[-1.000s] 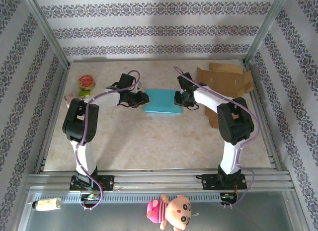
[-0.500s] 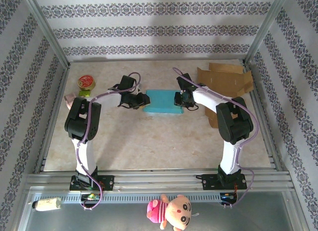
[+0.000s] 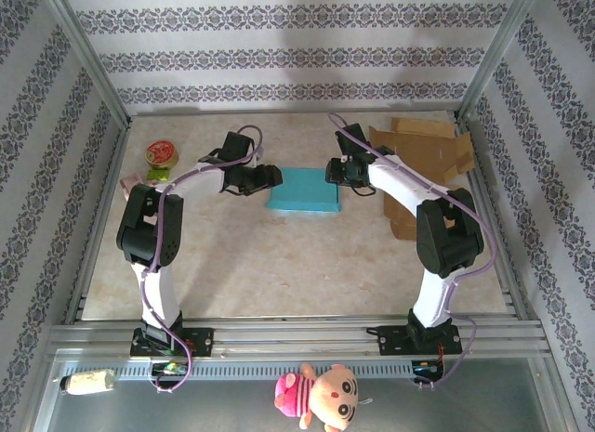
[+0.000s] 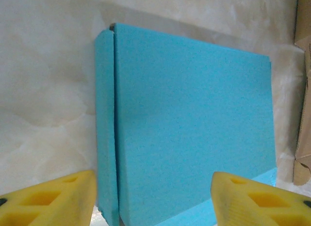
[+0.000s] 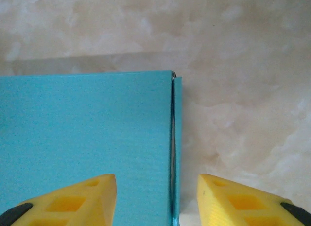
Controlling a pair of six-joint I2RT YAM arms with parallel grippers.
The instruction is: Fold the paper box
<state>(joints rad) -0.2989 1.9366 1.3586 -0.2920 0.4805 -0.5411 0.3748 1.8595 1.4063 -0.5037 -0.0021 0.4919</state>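
Note:
The blue paper box (image 3: 303, 189) lies closed and flat mid-table, its lid edge showing as a seam along one side (image 4: 114, 129). My left gripper (image 3: 270, 176) hovers at the box's left end, open, its yellow fingers (image 4: 53, 199) spread wide over the box (image 4: 189, 129) without touching it. At the box's right end my right gripper (image 3: 333, 170) is also open. Its fingers (image 5: 73, 199) straddle the right edge of the box (image 5: 87, 133), with nothing held between them.
A brown cardboard box (image 3: 423, 153) with open flaps sits at the back right, close behind the right arm. A round green and red tin (image 3: 162, 154) and a pink item (image 3: 130, 183) lie at the left edge. A plush toy (image 3: 321, 395) lies below the table's front rail.
Both grippers have opened and drawn slightly away from the box ends, toward the back of the table. The blue box stays flat in the same place.

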